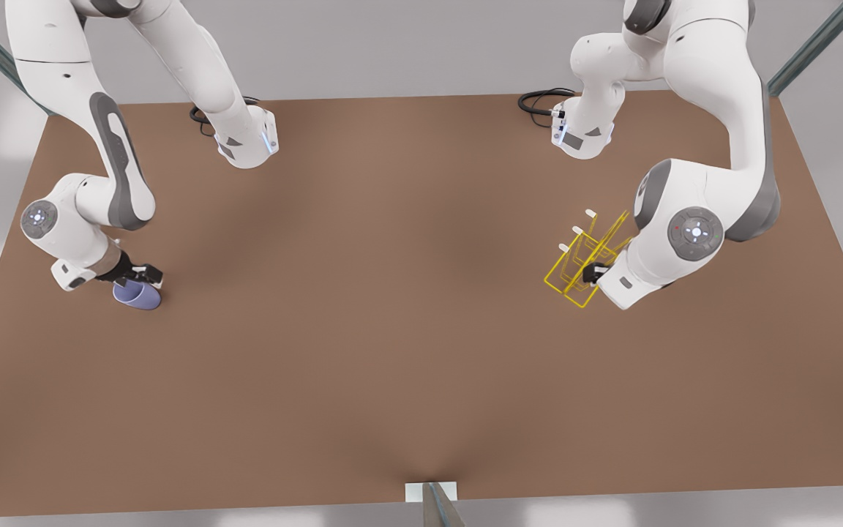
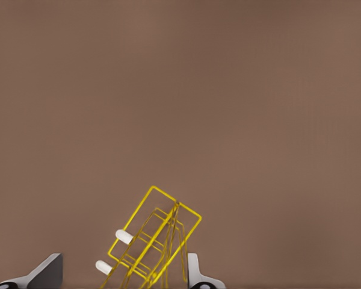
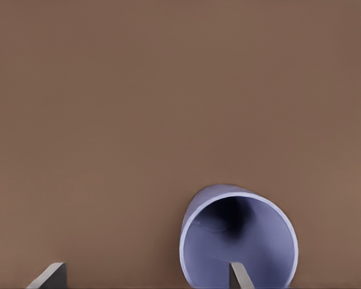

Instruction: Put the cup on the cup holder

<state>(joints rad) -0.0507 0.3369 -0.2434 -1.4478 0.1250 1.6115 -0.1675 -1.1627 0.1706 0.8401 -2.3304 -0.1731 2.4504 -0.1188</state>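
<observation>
The lavender-blue cup [image 1: 137,296] sits on the brown table at the front view's left. Its open mouth faces the right wrist camera [image 3: 237,238]. My right gripper [image 1: 145,277] is right over it and open [image 3: 145,276]; one fingertip [image 3: 239,274] sits in front of the cup's mouth, the other [image 3: 50,274] is outside the cup. The yellow wire cup holder [image 1: 586,260] with white-tipped pegs stands at the front view's right. My left gripper [image 1: 591,274] is open [image 2: 121,274] and straddles the cup holder [image 2: 153,241], fingers on either side.
The brown table [image 1: 392,293] spreads wide between the two arms. Both arm bases and black cables [image 1: 538,99] are at its far edge. A small white block [image 1: 430,492] is at the near edge.
</observation>
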